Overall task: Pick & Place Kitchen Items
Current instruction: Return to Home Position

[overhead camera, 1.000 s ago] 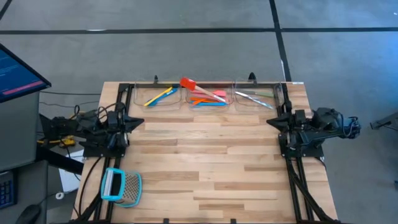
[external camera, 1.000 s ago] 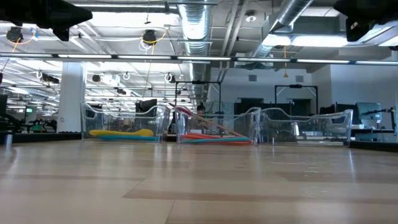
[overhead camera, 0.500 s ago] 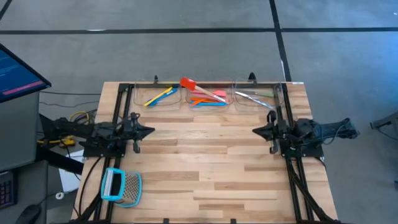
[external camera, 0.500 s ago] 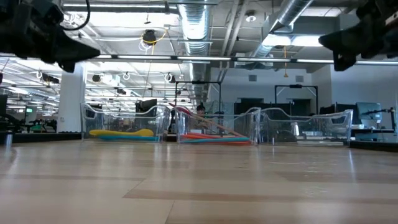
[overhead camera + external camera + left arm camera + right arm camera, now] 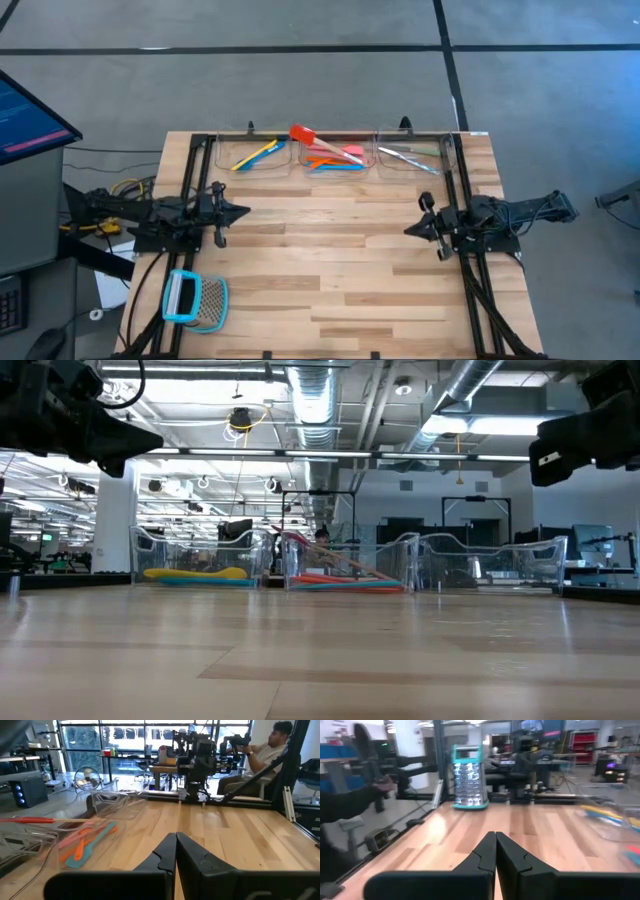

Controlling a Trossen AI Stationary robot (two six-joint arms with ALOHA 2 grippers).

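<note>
The kitchen items lie in three clear bins along the table's far edge. Yellow and blue utensils [image 5: 257,153] are in the left bin. The red-headed spatula [image 5: 303,134] leans on the middle bin's rim over orange, pink and blue pieces [image 5: 335,158]. A silvery piece [image 5: 405,157] is in the right bin. My left gripper [image 5: 245,211] is shut and level over the table's left side, well short of the bins, its tips [image 5: 175,837] holding nothing. My right gripper [image 5: 408,229] is shut and level over the right side, its tips [image 5: 495,836] also bare.
A teal-framed mesh grater [image 5: 193,299] lies at the near left corner and shows ahead of my right gripper [image 5: 468,778]. Black frame rails [image 5: 462,180] run along both table sides. Bare wood lies between the arms. A person [image 5: 265,750] sits beyond the right side.
Both arms have sunk and stretched out toward the table's middle, their grippers tipping to level. The left settled early. The right kept sinking and also drifted toward the near edge. Both stayed shut. The utensils in the bins have not moved.
</note>
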